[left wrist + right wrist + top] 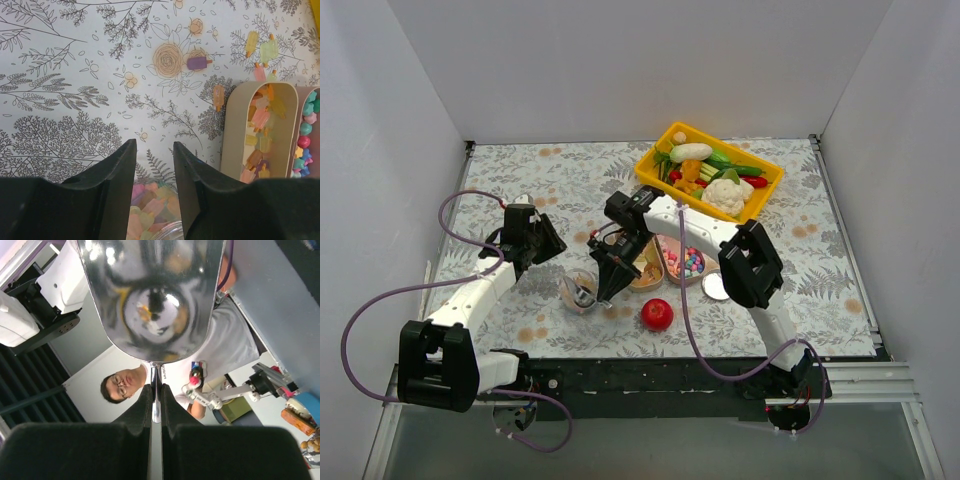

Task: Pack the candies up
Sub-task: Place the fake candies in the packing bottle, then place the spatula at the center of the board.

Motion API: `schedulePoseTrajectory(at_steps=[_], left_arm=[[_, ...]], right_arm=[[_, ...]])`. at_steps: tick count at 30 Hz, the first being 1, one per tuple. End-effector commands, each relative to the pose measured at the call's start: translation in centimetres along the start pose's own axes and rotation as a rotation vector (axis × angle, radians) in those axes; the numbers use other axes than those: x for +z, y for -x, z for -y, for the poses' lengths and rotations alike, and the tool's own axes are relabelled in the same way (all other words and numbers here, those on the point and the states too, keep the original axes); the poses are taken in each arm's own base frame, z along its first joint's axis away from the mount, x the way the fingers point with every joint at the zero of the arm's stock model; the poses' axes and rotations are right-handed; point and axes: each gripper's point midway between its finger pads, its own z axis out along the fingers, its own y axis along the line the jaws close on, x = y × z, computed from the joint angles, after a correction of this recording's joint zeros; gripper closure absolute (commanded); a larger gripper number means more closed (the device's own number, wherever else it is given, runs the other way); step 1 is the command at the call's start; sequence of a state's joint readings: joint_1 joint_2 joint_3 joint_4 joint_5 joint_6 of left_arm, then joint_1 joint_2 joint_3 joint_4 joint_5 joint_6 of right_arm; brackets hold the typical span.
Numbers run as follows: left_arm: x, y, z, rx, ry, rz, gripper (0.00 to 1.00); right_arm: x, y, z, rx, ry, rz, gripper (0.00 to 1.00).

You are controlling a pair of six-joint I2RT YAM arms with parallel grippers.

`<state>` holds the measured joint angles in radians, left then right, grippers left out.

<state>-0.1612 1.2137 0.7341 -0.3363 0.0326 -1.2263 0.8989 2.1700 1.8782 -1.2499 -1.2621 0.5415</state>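
Small pastel candies (260, 131) fill a tan box (649, 271); several loose ones (218, 96) lie on the table beside it. More candies lie in a clear jar (150, 212), low between my left fingers; the jar also shows in the top view (578, 294). My left gripper (154, 145) is open and empty, and in the top view (548, 243) it sits left of the jar. My right gripper (156, 387) is shut on the handle of a shiny metal spoon (150, 295). In the top view the spoon is over the jar.
A glossy red fruit (657, 314) lies near the front edge. A yellow tray (766, 190) of toy vegetables stands at the back right. A pink box beside the tan one holds coloured round beads (305, 134). A round lid (717, 288) lies right of the box.
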Motion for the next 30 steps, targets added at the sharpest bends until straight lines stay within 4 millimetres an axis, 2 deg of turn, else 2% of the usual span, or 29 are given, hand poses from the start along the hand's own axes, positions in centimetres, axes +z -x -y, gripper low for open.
schedulePoseTrajectory(at_steps=[1, 3, 4, 6, 7, 9, 10, 11, 12, 13, 14, 15, 16, 18, 19, 20, 21, 22, 24, 25, 27, 28, 30], left_arm=[[-1.0, 1.5, 0.7, 0.018, -0.011, 0.045, 0.65], [-1.1, 1.4, 0.6, 0.017, -0.006, 0.040, 0.65], [-1.2, 1.7, 0.2, 0.014, 0.021, 0.059, 0.65], [-1.4, 2.0, 0.3, 0.011, 0.026, 0.067, 0.64], [-1.5, 2.1, 0.2, 0.010, 0.030, 0.068, 0.64], [-1.9, 2.4, 0.3, 0.002, 0.036, 0.073, 0.64], [-1.9, 2.5, 0.3, -0.001, 0.035, 0.073, 0.64], [-2.0, 2.4, 0.3, -0.002, 0.040, 0.066, 0.64], [-2.1, 2.5, 0.4, -0.005, 0.038, 0.064, 0.64], [-2.2, 2.6, 0.6, -0.010, 0.037, 0.065, 0.63], [-2.3, 2.6, 0.5, -0.014, 0.042, 0.060, 0.63], [-2.4, 2.7, 0.5, -0.019, 0.043, 0.061, 0.62], [-2.5, 3.0, 0.8, -0.024, 0.040, 0.066, 0.62], [-2.7, 3.0, 0.9, -0.030, 0.039, 0.064, 0.56], [-2.8, 3.1, 1.0, -0.033, 0.037, 0.067, 0.54], [-3.0, 3.3, 1.1, -0.033, 0.030, 0.073, 0.50], [-3.0, 3.4, 1.2, -0.031, 0.027, 0.078, 0.46], [-3.1, 3.6, 1.2, -0.029, 0.029, 0.087, 0.43], [-3.3, 4.2, 1.3, -0.026, 0.027, 0.108, 0.41], [-3.4, 4.4, 1.4, -0.023, 0.028, 0.114, 0.41], [-3.4, 4.7, 1.6, -0.024, 0.025, 0.117, 0.41], [-3.3, 4.6, 1.7, -0.023, 0.023, 0.112, 0.40], [-3.2, 4.7, 1.9, -0.036, 0.018, 0.108, 0.39]], right_arm=[[-3.0, 0.1, -1.9, -0.154, -0.045, 0.146, 0.99], [-4.7, 0.3, -2.1, -0.193, -0.086, 0.232, 0.99], [-6.6, 1.3, -1.3, -0.198, -0.148, 0.330, 0.99], [-8.9, 1.0, -0.7, -0.215, -0.192, 0.422, 0.99], [-11.4, 2.0, 0.4, -0.205, -0.243, 0.523, 0.99], [-14.1, 1.7, 1.7, -0.212, -0.320, 0.642, 0.99], [-16.7, 2.1, 3.2, -0.190, -0.380, 0.724, 0.99], [-17.9, 1.5, 3.7, -0.205, -0.418, 0.771, 0.99], [-18.9, 1.4, 5.5, -0.172, -0.482, 0.803, 0.99], [-21.4, 1.6, 8.1, -0.122, -0.634, 0.886, 0.99], [-22.4, 0.6, 9.0, -0.111, -0.706, 0.921, 0.99], [-22.7, 0.2, 11.4, -0.059, -0.783, 0.923, 0.99], [-24.0, -0.4, 13.2, -0.012, -0.880, 0.965, 0.99], [-24.2, -1.6, 14.6, 0.021, -0.900, 1.014, 0.99], [-23.7, -2.3, 17.4, 0.091, -0.949, 0.993, 0.99], [-23.5, -3.1, 17.7, 0.097, -0.932, 1.026, 0.99], [-23.3, -2.9, 18.3, 0.098, -0.918, 1.044, 0.99], [-22.5, -3.6, 21.0, 0.165, -0.932, 1.008, 0.99], [-22.7, -4.6, 22.9, 0.214, -0.966, 1.033, 0.99], [-23.4, -5.4, 24.9, 0.278, -1.021, 1.043, 0.99], [-24.3, -6.2, 26.1, 0.316, -1.045, 1.082, 0.99], [-25.4, -6.7, 26.7, 0.350, -1.063, 1.127, 0.99], [-25.8, -7.2, 28.2, 0.396, -1.081, 1.133, 0.99]])
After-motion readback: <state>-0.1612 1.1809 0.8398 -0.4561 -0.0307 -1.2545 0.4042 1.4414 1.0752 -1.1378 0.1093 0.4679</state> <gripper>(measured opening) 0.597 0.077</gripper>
